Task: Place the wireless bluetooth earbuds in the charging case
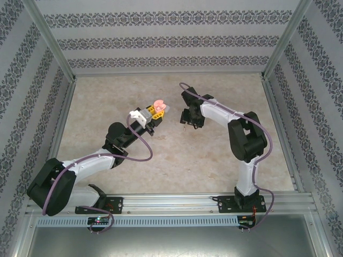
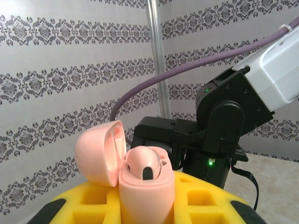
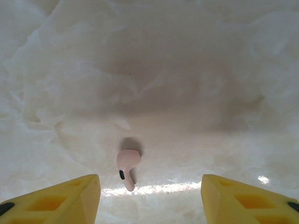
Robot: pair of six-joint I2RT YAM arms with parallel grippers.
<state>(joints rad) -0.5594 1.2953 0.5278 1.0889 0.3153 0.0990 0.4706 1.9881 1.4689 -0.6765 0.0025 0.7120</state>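
A pale pink charging case (image 2: 148,198) stands upright with its lid (image 2: 99,151) swung open to the left. My left gripper (image 2: 145,205) is shut on its body between yellow fingers (image 2: 88,200). One pale pink earbud (image 2: 144,164) sits in the case's near socket. In the top view the left gripper (image 1: 153,111) holds the case (image 1: 157,104) above the table's middle. A second pale pink earbud (image 3: 127,167) lies on the marble tabletop, stem toward the camera. My right gripper (image 3: 149,198) hangs open just above it, the earbud nearer its left finger (image 3: 60,200). The right gripper (image 1: 186,123) points down, close to the case.
The right arm's black wrist (image 2: 219,126) and purple cable (image 2: 187,70) stand right behind the held case. The beige marble tabletop (image 1: 230,91) is bounded by patterned walls and aluminium posts (image 2: 156,56).
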